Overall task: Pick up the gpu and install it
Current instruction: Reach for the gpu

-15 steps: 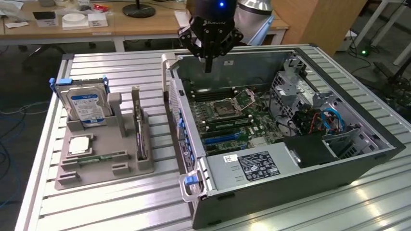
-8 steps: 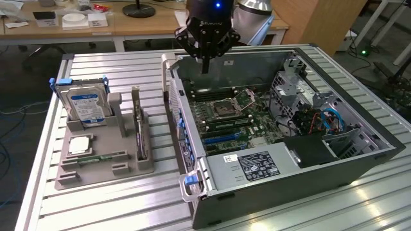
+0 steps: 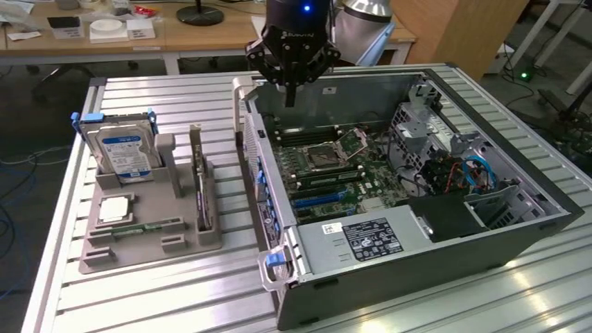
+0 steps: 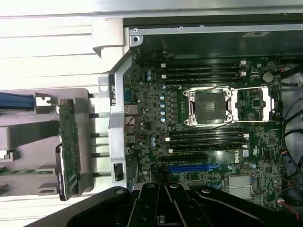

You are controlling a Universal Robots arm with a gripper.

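The gpu [image 3: 199, 182] is a thin dark card standing on edge in a slot of the grey holder [image 3: 148, 239], to the exterior view's left of the open computer case [image 3: 407, 208]. From the wrist camera the gpu [image 4: 68, 152] appears edge-on beside the case wall. My gripper [image 3: 290, 97] hangs above the case's back corner, over the motherboard [image 3: 328, 170], well away from the card. Its fingers are shut with nothing between them. The black gripper [image 4: 163, 208] also reaches into the wrist view below the blue expansion slot [image 4: 194, 168].
The holder also carries a hard drive with a blue label [image 3: 124, 152], a square processor chip [image 3: 115, 208] and a green memory stick [image 3: 138, 227]. Inside the case are a drive cage with cables [image 3: 462, 173] and a power supply [image 3: 370, 239]. A desk [image 3: 120, 35] stands behind.
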